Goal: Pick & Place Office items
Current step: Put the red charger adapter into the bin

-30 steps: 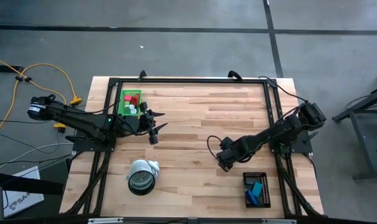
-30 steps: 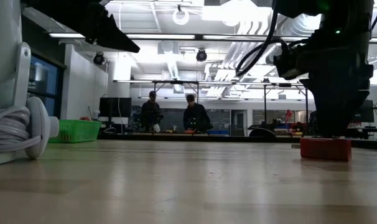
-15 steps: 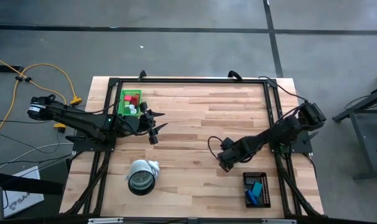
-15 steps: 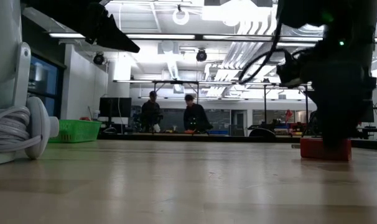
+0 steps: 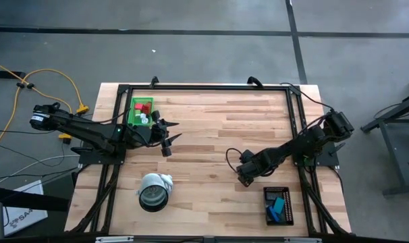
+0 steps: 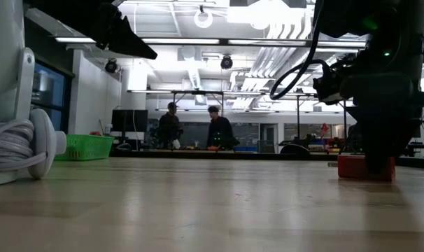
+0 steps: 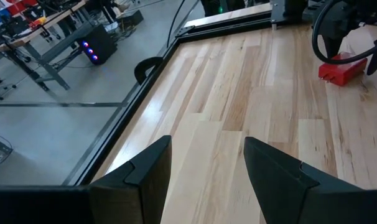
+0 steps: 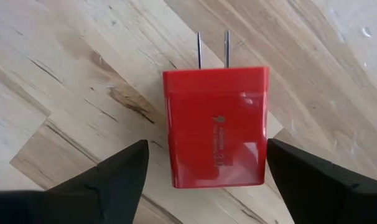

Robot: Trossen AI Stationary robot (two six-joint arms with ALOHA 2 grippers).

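A red plug-in charger block lies flat on the table, its two metal prongs resting on the wood. My right gripper is open right above it, one finger on each side with a gap to the block. The low view shows the red block partly behind that right gripper. From above, the right gripper hides the block. My left gripper waits open beside the green tray, which holds red and white pieces. The left wrist view shows the red block far off.
A black tray with blue and teal pieces sits near the table's right near corner. A big white-and-grey device with a cord wound on it stands at the left near side. Bare wood stretches between the arms. People stand in the room beyond the table.
My right gripper has come down over the red block, and its fingers now reach to the block's level on either side. The block has stayed in place. The left arm has kept still.
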